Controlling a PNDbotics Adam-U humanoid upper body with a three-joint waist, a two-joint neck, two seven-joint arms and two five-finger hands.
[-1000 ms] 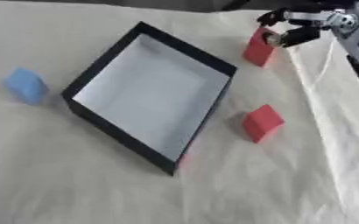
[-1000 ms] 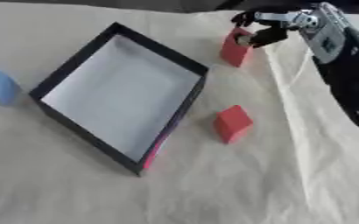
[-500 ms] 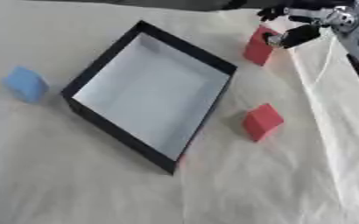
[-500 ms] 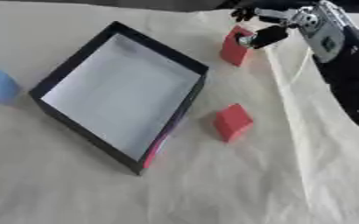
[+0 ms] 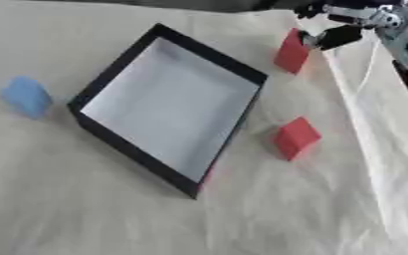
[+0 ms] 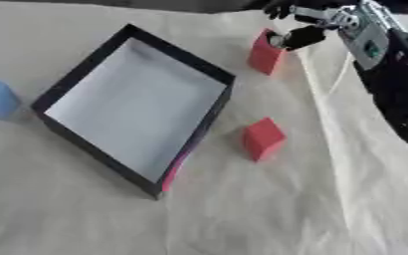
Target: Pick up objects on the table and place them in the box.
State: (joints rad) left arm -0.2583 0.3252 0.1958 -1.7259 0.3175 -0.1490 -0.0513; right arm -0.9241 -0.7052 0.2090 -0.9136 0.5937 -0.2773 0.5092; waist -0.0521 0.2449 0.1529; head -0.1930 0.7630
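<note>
A pale cream cloth (image 5: pixel 199 219) covers the table, and it has some long folds on the right side. Nearest to the camera there is only this cloth.

A little farther, the box (image 5: pixel 120 149) lies turned at an angle, so one corner points toward the camera. Its walls are black and its floor is white. Nothing lies inside it. At the outside of the near right wall, a thin strip of pink or red colour shows close to the near corner; I cannot tell what it is.

To the right of the box, near but not touching it, a red block (image 5: pixel 294 138) stands on the cloth. To the left of the box, a blue block (image 5: pixel 26 96) lies apart from the left corner.

Farther away, beyond the far right wall of the box, a taller red block (image 6: pixel 264 52) stands upright on the cloth. The right hand (image 6: pixel 308 25) comes in from the upper right corner and is at the top right of this block. Its fingers are spread open: one dark fingertip is against the right upper edge of the block, and other fingers reach over its top. Whether they really pinch the block, I cannot tell. The block's base seems to rest on the cloth.
</note>
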